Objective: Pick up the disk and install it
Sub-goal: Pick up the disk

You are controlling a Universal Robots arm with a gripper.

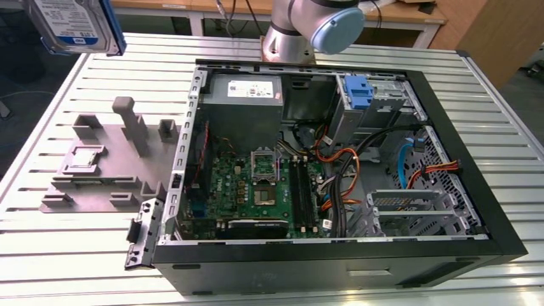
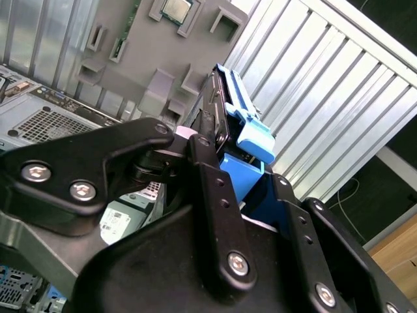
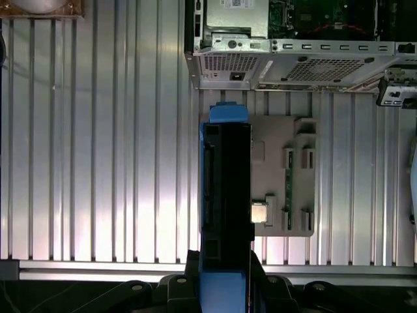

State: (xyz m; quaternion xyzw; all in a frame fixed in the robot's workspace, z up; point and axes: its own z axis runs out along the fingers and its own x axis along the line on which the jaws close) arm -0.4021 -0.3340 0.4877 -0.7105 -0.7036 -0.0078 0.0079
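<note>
second wrist view puts us right behind the gripper [image 2: 218,156]: its black fingers [image 2: 207,182] are closed on the disk [image 2: 228,98], clamping it edge-on with the blue carrier rails showing past the grip

just beyond the disk, in the first wrist view, lies the grey fixture plate [image 3: 287,176] with a small chip [image 3: 259,212] seated in it, and under that the slatted metal table [image 3: 98,163]; the disk hangs above both and touches neither

farther off is the open computer case [image 1: 501,242]. in the exterior view the disk sits in the upper left corner of the frame, high over the table and well apart from the case, which fills the middle and right. inside the case we see the green motherboard [image 1: 255,185], a tangle of cables [image 1: 340,166], and towards the upper right a drive bay with a blue latch piece [image 1: 358,95]

we judge the pick-up as done and the carry as the step in hand, with the install not yet begun. as we see it, the next move calls for crossing over the case wall, squaring the rails to the bay guides and keeping clear of the cables; which slot is meant we cannot tell
</note>
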